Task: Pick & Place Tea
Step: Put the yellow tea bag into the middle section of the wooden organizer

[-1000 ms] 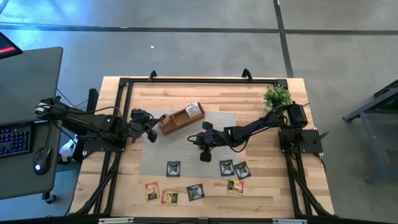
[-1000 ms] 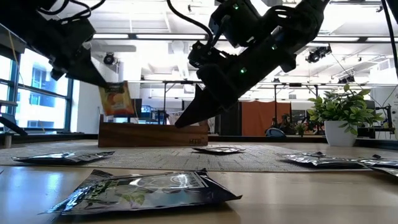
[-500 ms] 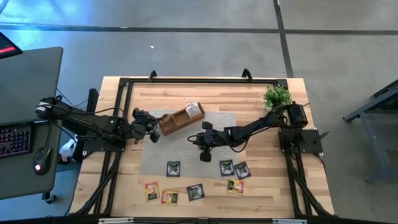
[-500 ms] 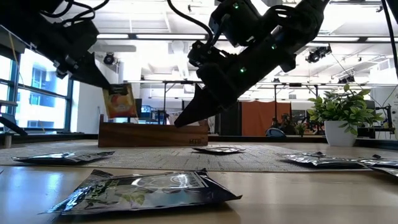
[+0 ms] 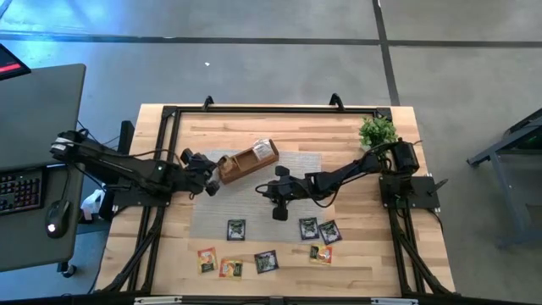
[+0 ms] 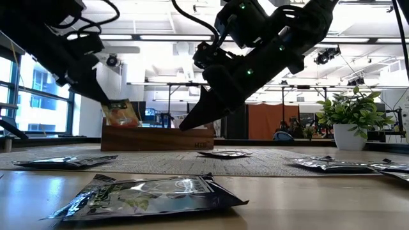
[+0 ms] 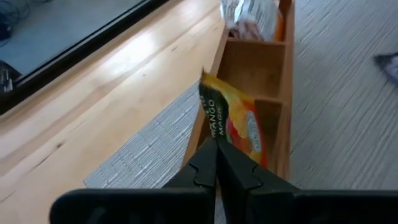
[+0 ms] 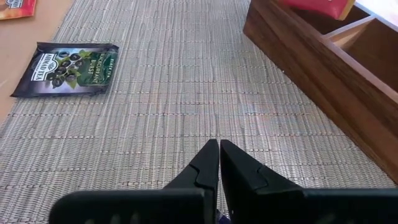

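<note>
One yellow-orange tea sachet (image 7: pixel 231 122) is pinched in the left tool (image 7: pixel 216 151), partly lowered into the wooden tray's (image 7: pixel 285 93) end compartment. Right tool (image 8: pixel 219 163) hovers pressed together over the mat (image 8: pixel 186 106).

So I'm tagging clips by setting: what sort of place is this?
Probably an open-plan robotics lab or workshop: a framed wooden workbench on grey concrete floor, a desk with keyboard alongside, ceiling strip lights beyond.

Yellow-orange sachet (image 7: pixel 231 127); brown tray (image 7: pixel 283 68); grey woven mat (image 8: pixel 186 93).
</note>
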`<state>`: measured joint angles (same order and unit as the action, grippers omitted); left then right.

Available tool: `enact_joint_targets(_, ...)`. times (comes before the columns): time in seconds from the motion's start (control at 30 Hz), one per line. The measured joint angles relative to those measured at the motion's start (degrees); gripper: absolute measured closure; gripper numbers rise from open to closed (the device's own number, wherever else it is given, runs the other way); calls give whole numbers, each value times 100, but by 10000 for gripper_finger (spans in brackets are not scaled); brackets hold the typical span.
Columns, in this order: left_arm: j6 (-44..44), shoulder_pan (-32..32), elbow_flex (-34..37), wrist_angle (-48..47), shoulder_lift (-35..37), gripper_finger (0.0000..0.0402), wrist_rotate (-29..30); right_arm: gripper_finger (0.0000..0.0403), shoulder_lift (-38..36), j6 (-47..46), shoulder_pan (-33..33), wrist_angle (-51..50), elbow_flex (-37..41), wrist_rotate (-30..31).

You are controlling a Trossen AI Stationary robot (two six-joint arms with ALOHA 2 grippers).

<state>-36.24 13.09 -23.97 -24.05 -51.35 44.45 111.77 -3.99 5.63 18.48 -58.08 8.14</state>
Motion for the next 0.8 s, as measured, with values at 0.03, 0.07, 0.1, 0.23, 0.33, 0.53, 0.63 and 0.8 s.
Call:
enact_joint_targets(0.03,-1,-1,0,13,-36,392,5,391,0,0,0,0,0,0)
enact_joint_targets(0.07,-1,1,0,44,-69,388,15,391,0,0,0,2,0,0)
enact_joint_targets(0.1,-1,-1,0,41,-106,383,57,391,0,-2,0,2,0,1)
enact_joint_targets(0.23,1,1,0,0,-142,364,332,391,0,-2,0,1,0,1)
enact_joint_targets(0.33,159,-1,-49,-31,-142,353,414,391,0,-2,0,2,-2,2)
enact_joint_targets(0.53,592,-1,-233,-10,-125,336,376,391,0,-2,0,2,-2,2)
enact_joint_targets(0.63,427,-1,-269,26,-125,327,293,391,0,-3,0,0,-1,2)
enact_joint_targets(0.8,-636,-1,-269,-14,-126,317,-132,391,0,-2,0,0,-2,2)
